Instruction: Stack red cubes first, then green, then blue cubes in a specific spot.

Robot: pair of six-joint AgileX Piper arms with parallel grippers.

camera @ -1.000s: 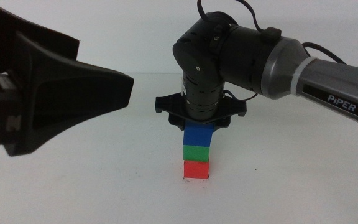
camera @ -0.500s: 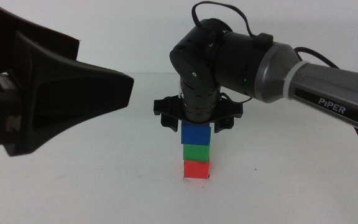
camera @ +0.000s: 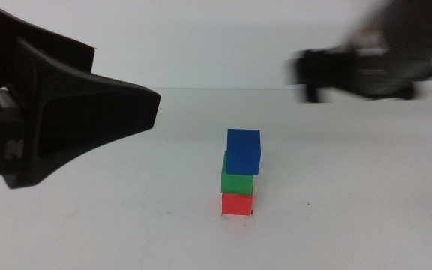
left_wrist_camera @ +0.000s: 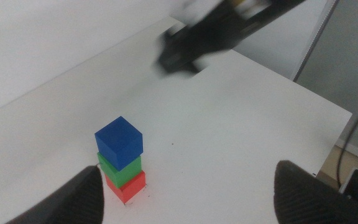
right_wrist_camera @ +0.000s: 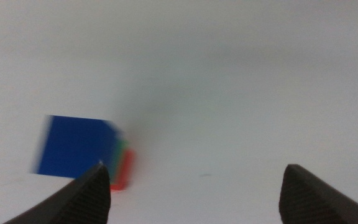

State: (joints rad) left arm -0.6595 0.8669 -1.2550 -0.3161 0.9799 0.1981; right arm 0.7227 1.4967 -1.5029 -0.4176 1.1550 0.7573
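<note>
- The right gripper has left the stack: half a second ago it stood right over the blue cube, now it is a blurred dark shape up at the right, well apart from the cubes.
- Its jaws are spread wide with nothing between them, as the right wrist view shows.
- The blue cube has stayed on top of the green cube, but it sits a little turned and shifted, so one edge hangs past the green one.
- The green cube rests on the red cube, which stands on the white table.
- The "PiPER" writing, readable on the arm earlier, is now out of the picture.
- The left gripper waits at the left, jaws wide apart and empty.
- The ticks of the spot are too small to make out under the red cube.
- In the right wrist view the stack is smeared.
</note>
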